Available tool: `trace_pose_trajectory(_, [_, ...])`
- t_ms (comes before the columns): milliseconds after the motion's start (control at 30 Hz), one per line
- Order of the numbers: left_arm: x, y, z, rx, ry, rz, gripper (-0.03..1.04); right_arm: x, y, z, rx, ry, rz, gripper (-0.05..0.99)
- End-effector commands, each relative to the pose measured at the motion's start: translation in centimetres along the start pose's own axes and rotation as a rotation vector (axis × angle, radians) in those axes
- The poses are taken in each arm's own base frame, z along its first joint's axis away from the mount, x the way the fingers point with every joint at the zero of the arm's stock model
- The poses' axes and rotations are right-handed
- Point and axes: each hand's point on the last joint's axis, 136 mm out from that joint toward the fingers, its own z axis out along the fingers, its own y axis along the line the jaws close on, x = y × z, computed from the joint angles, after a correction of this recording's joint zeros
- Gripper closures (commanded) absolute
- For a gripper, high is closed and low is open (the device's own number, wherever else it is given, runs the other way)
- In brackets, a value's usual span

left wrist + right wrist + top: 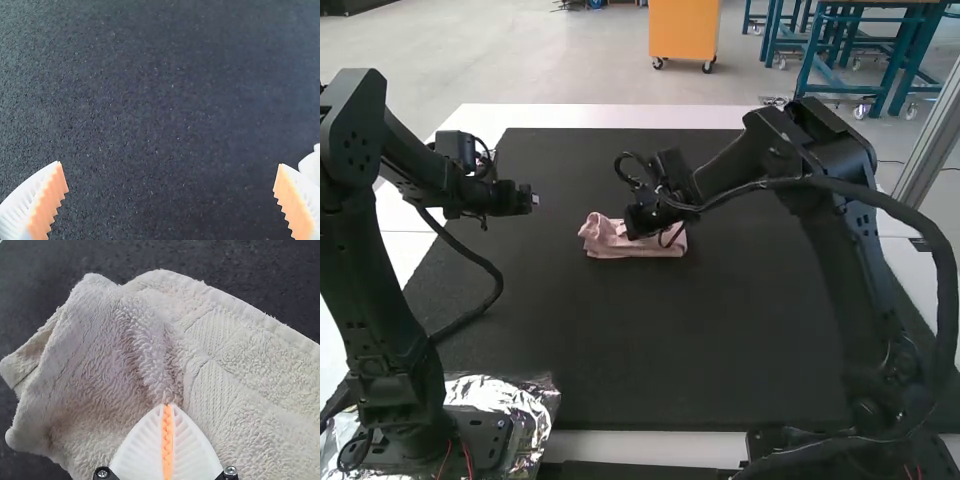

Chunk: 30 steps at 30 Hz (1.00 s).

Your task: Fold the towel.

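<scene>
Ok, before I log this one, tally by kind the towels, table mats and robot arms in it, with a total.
Pink terry-cloth towel: 1
Black rectangular mat: 1
Black jointed robot arms, left arm and right arm: 2
Total: 4

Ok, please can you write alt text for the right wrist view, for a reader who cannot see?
A rumpled, pale pinkish terry towel lies on a black mat, with the right arm's white ribbed pincer shut, its orange pads together and tips at a crease in the cloth.
</scene>
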Motion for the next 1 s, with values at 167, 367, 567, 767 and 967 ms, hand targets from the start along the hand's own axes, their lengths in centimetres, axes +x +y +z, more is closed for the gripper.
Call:
trace_pose_trajectory(167, [-3.4,-0.4,-1.6,0.014,-0.067,-0.004,0.04,-1.3,-0.2,0.1,-0.013,-0.042,0.020,0.95])
trace_pose_trajectory(367, [-8.8,-1.7,-5.2,0.024,-0.170,0.013,0.04,-12.5,3.6,-8.6,-0.033,-0.291,-0.016,0.95])
trace_pose_trajectory(567, [-14.7,-5.8,-12.0,0.066,-0.309,0.075,0.04,-21.5,7.6,-22.0,-0.011,-0.516,-0.047,0.35])
trace_pose_trajectory(767, [-18.5,-10.4,-21.5,0.113,-0.502,0.138,0.04,-23.0,9.6,-34.7,0.072,-0.686,-0.074,0.01])
trace_pose_trajectory(967, [-19.5,-13.2,-31.9,0.125,-0.728,0.183,0.04,-19.7,9.2,-45.2,0.217,-0.854,-0.078,0.01])
